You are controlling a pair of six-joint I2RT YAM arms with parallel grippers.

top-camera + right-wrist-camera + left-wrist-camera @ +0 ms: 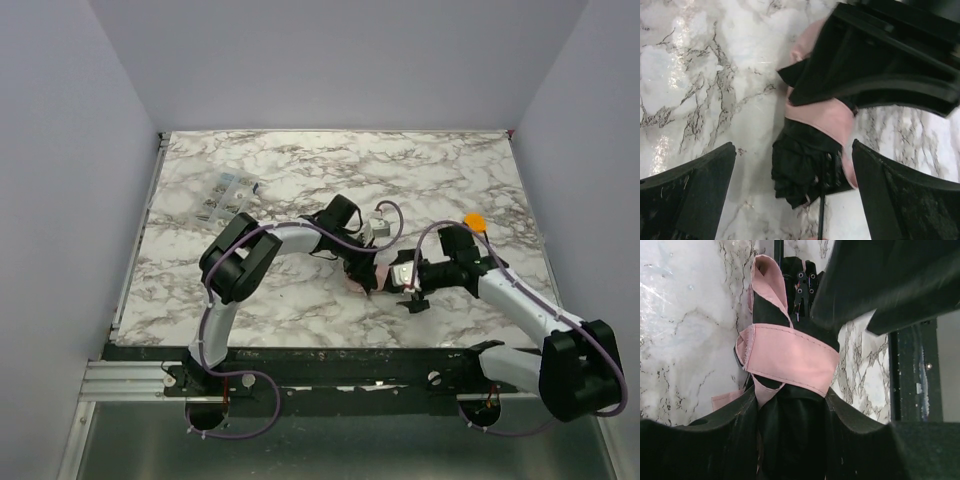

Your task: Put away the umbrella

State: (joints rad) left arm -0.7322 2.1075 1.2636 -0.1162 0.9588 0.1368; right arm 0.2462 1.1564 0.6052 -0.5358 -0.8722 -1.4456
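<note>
The umbrella [790,357] lies folded on the marble table [300,170], a dark bundle with a pale pink strap wound round it. My left gripper [790,440] is shut on the umbrella's dark folds, one finger pressed to each side. In the right wrist view the umbrella [805,165] sits between the fingers of my right gripper [795,190], which stand wide open. Its thin dark shaft [821,220] runs toward the camera. From above, both grippers, left [362,268] and right [392,275], meet over the umbrella [360,283], which they mostly hide.
A small orange object [474,221] lies on the table behind the right arm. A clear plastic packet [225,197] lies at the back left. Grey walls enclose the table on three sides.
</note>
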